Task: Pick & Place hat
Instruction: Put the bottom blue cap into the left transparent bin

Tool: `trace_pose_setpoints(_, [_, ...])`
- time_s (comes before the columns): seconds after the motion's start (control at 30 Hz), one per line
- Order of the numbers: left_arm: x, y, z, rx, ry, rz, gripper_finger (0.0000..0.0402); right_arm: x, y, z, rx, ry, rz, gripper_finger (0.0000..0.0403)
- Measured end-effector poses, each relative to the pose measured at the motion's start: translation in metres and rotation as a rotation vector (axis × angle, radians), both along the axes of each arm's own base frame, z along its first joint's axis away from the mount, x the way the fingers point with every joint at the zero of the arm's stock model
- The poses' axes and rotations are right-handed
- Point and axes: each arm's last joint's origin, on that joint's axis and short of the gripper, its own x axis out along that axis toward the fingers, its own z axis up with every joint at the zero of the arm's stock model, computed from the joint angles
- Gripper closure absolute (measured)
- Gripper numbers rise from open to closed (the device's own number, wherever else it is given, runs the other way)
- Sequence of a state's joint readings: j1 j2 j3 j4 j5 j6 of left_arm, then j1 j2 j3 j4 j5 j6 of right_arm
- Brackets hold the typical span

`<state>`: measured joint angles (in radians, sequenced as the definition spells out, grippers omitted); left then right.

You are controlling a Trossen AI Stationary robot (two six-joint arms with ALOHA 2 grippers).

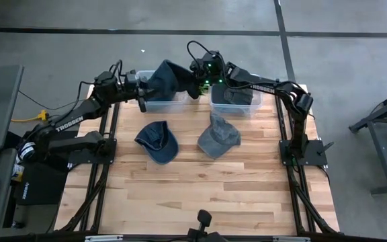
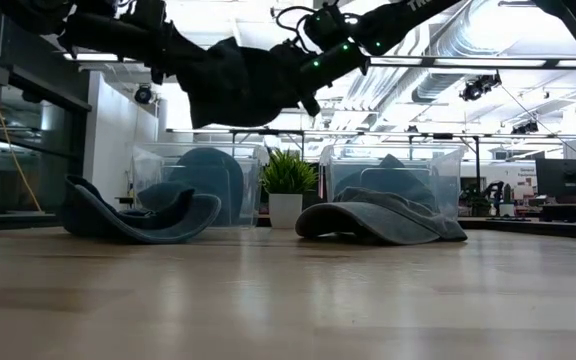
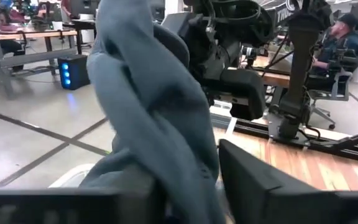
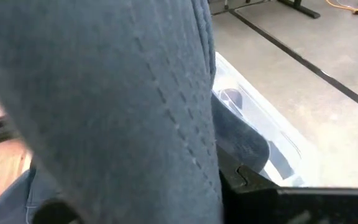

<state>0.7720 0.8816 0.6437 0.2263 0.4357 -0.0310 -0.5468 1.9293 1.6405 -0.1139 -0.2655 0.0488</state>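
A dark blue hat [image 1: 170, 77] [image 2: 238, 85] hangs in the air between both grippers, above the left clear bin [image 1: 158, 105]. My left gripper [image 1: 144, 94] [image 3: 179, 186] is opening on the hat's left side. My right gripper [image 1: 197, 86] [image 4: 154, 205] is shut on its right side. In the right wrist view the hat's cloth [image 4: 135, 124] fills most of the picture. A second blue hat [image 1: 158, 141] [image 2: 138, 215] and a grey hat [image 1: 218, 136] [image 2: 378, 220] lie flat on the table. My left gripper is letting go of the hat's cloth [image 3: 166, 168], its two fingers [image 3: 253, 177] parting, coming roughly level from the table's left. The hat is lifted clear, bunched and folded in front of the fingers. Which part of the hat this is, I cannot tell. My right gripper pinches the opposite side of the hat [image 4: 185, 162] between its fingers [image 4: 272, 193], coming from the table's right. The cloth covers the place of contact. The hat is lifted clear and sags between the two grippers.
Two clear bins stand at the table's far edge: the left one [image 2: 193, 175] holds a blue hat, the right one [image 1: 237, 102] [image 2: 393, 180] holds grey cloth. A small potted plant [image 2: 288, 185] shows between them. The near half of the wooden table [image 1: 200, 195] is bare.
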Motion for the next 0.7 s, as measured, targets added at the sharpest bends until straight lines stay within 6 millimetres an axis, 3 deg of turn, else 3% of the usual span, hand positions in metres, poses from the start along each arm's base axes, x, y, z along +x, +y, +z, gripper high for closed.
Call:
trace_pose_setpoints(0.17, [-0.005, -0.003, 0.006, 0.081, -0.005, 0.04, 0.017, -0.001, -0.002, -0.001, 0.002, 0.01, -0.01, 0.0401])
trace_pose_setpoints(0.3, [-0.014, -0.008, 0.014, 0.163, -0.021, 0.144, 0.0126, -0.004, -0.004, -0.002, 0.03, 0.02, -0.026, 0.0401])
trace_pose_setpoints(0.7, [-0.04, -0.028, 0.034, 0.244, -0.105, 0.281, 0.0104, -0.006, -0.007, -0.003, 0.12, -0.002, -0.016, 0.0401])
